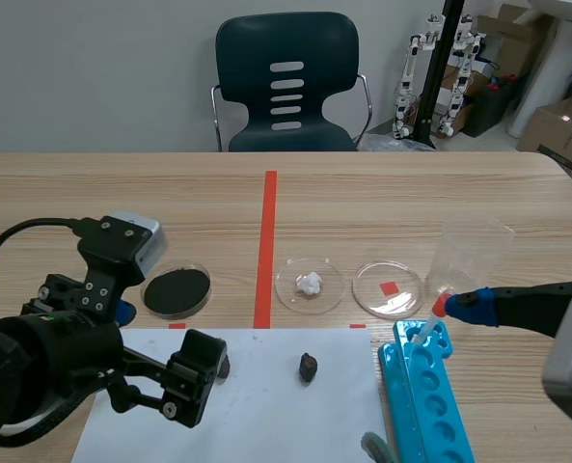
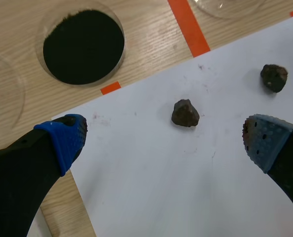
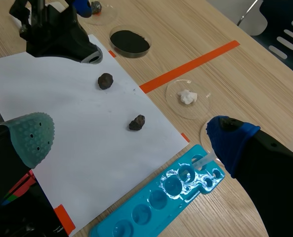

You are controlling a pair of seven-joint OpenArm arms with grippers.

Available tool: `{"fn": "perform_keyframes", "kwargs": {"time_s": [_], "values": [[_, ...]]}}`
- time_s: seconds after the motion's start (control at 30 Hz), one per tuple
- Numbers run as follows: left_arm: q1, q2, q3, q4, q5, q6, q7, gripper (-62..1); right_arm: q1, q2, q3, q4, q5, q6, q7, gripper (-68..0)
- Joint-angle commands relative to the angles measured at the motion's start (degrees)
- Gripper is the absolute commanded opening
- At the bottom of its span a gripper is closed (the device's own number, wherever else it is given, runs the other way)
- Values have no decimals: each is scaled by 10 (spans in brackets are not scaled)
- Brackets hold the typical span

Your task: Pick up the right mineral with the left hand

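Two dark brown minerals lie on a white paper sheet [image 1: 266, 415]. The right mineral [image 1: 308, 367] [image 2: 273, 78] [image 3: 137, 123] lies alone near the sheet's middle. The left mineral [image 2: 185, 113] [image 3: 105, 80] sits just ahead of my left gripper's open fingers; in the scene view that gripper partly hides it. My left gripper [image 1: 198, 377] [image 2: 166, 140] hovers over the sheet's left part, open and holding nothing, with the right mineral off to its right. Over the blue rack, my right gripper [image 1: 421, 376] [image 3: 131, 138] stands open with nothing in it.
Behind the sheet stand a dish of black powder [image 1: 177, 290], a dish with a white lump [image 1: 309, 284], a clear dish [image 1: 388, 288] and a clear beaker [image 1: 469, 253]. A blue well rack [image 1: 425, 400] lies right of the sheet. A chair [image 1: 287, 82] stands beyond the table.
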Motion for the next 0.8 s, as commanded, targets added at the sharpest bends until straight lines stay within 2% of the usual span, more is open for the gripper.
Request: {"fn": "perform_keyframes", "kwargs": {"time_s": [0.0, 0.13, 0.2, 0.27, 0.43, 0.57, 0.77], "values": [[-24, 0, 14, -5, -2, 10, 10, 14, -2, 1, 2, 3, 7, -2, 9, -22], [-84, 0, 82, -28, -4, 62, 52, 14, -2, 1, 2, 3, 7, -2, 9, -22], [-113, 0, 112, -38, -17, 89, 70, 14, -2, 1, 2, 3, 7, -2, 9, -22], [-141, 2, 140, -49, -29, 105, 87, 14, -2, 1, 2, 3, 7, -2, 9, -22], [-201, 11, 210, -73, -31, 145, 129, 14, -2, 1, 2, 3, 7, -2, 9, -22], [-240, 23, 255, -88, -31, 159, 142, 14, -2, 1, 2, 3, 7, -2, 9, -22], [-276, 47, 312, -97, -31, 161, 137, 14, -2, 1, 2, 3, 7, -2, 9, -22]]}}
